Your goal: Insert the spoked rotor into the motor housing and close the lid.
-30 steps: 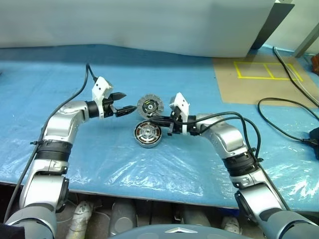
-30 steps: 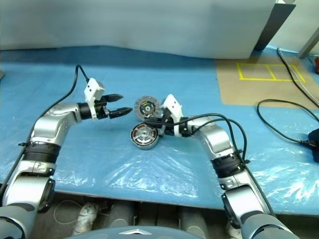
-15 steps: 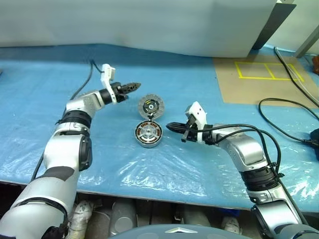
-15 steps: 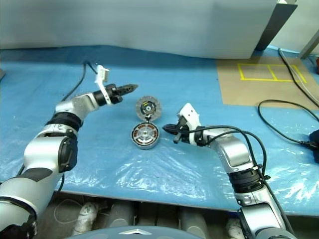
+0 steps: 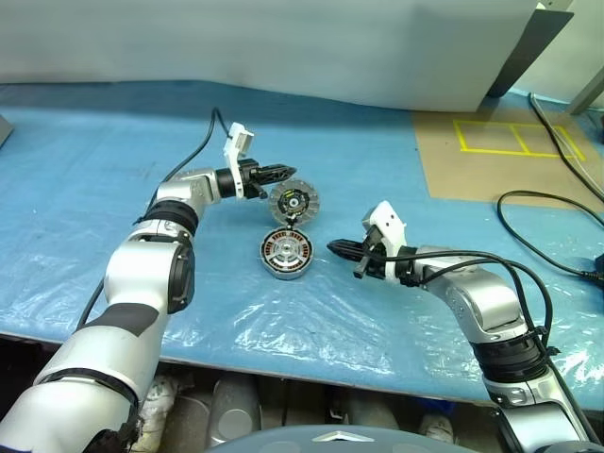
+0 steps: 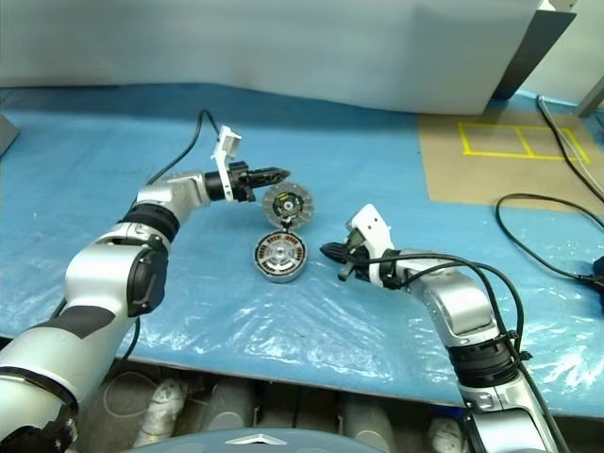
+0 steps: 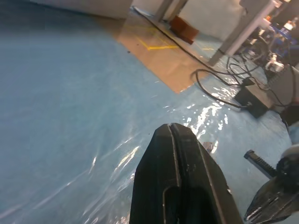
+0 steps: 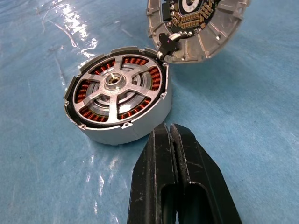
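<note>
The motor housing sits on the blue sheet with the spoked rotor lying inside it, copper windings showing between the spokes. The lid stands tilted up at the housing's far edge, its dark inner face toward me. My left gripper is shut with nothing in it. It points right, its tip just above the lid's upper rim; contact cannot be told. My right gripper is also shut and holds nothing. It lies low, a little to the right of the housing, and points at it.
A brown cardboard sheet with yellow tape squares lies at the back right. Black cables loop over the table's right side. A grey panel runs along the back. The blue sheet is wrinkled and glossy near the front edge.
My left arm swung right to the lid's top edge and its fingers went from open to shut. My right gripper drew back to the right, away from the housing.
</note>
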Controlling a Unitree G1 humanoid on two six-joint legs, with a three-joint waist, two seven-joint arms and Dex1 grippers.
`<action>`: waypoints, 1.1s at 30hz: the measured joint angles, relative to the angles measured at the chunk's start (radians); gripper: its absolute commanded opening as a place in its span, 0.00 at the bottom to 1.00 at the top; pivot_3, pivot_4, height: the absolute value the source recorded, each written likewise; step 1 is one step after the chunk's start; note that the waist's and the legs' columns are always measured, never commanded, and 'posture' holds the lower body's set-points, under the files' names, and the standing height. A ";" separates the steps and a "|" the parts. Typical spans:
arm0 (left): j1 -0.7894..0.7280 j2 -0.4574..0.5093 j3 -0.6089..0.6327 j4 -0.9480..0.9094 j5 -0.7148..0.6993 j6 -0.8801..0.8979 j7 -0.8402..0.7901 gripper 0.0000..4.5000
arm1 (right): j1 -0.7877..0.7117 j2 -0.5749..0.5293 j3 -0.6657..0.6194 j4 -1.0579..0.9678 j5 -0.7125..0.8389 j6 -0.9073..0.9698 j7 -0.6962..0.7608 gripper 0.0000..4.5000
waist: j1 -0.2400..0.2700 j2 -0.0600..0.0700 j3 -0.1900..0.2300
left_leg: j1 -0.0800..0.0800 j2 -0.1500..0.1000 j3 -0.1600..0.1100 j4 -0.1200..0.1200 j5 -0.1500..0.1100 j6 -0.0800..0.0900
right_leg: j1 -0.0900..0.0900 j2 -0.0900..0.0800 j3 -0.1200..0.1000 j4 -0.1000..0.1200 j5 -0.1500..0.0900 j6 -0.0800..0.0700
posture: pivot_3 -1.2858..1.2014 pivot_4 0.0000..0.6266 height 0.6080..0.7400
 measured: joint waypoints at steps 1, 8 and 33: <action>-0.001 -0.006 -0.018 -0.007 0.012 -0.005 -0.044 0.01 | 0.003 0.000 0.000 0.000 0.000 0.000 -0.005 0.00 | 0.000 0.000 0.000 | 0.000 0.000 0.000 0.000 0.000 0.000 | 0.000 0.000 0.000 0.000 0.000 0.000 | 0.52 0.24 1.00; 0.073 -0.025 -0.189 -0.128 0.112 -0.072 -0.300 0.01 | 0.004 0.000 0.002 0.001 -0.005 -0.001 -0.025 0.00 | -0.004 0.000 0.000 | 0.001 0.000 0.000 -0.003 0.000 0.000 | 0.000 0.000 0.000 -0.001 0.000 0.000 | 0.52 0.24 1.00; 0.412 0.230 -0.548 -0.733 -0.116 -0.063 -0.310 0.01 | -0.027 0.018 0.011 0.044 -0.004 -0.043 -0.020 0.00 | -0.006 0.003 0.002 | 0.001 0.001 0.003 -0.002 0.000 0.000 | 0.000 0.000 0.000 0.000 -0.001 -0.002 | 0.52 0.24 1.00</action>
